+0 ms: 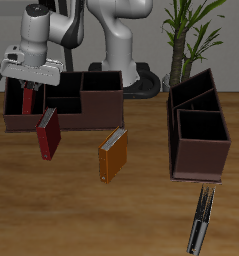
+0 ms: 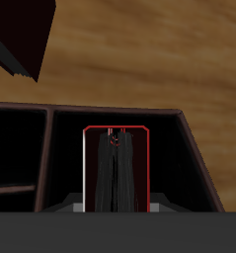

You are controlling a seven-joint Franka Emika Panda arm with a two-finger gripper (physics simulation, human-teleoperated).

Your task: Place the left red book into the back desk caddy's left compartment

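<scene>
My gripper (image 1: pixel 29 90) is shut on the left red book (image 1: pixel 29 103) and holds it upright. The book's lower end is down inside the left compartment (image 1: pixel 17 101), the end bin of the back desk caddy (image 1: pixel 91 121), a long low dark brown box. In the wrist view the gripper (image 2: pixel 116 143) looks straight down on the book (image 2: pixel 93 178), a red-edged rectangle. The compartment's black floor (image 2: pixel 169 168) and brown walls surround it.
A second red book (image 1: pixel 48 135) stands in front of the back caddy. An orange-brown book (image 1: pixel 112 156) stands nearer the table's front edge. A narrower dark brown caddy (image 1: pixel 198 140) stands apart, with a slim dark book (image 1: pixel 200 222) before it. A plant (image 1: pixel 188 40) stands behind.
</scene>
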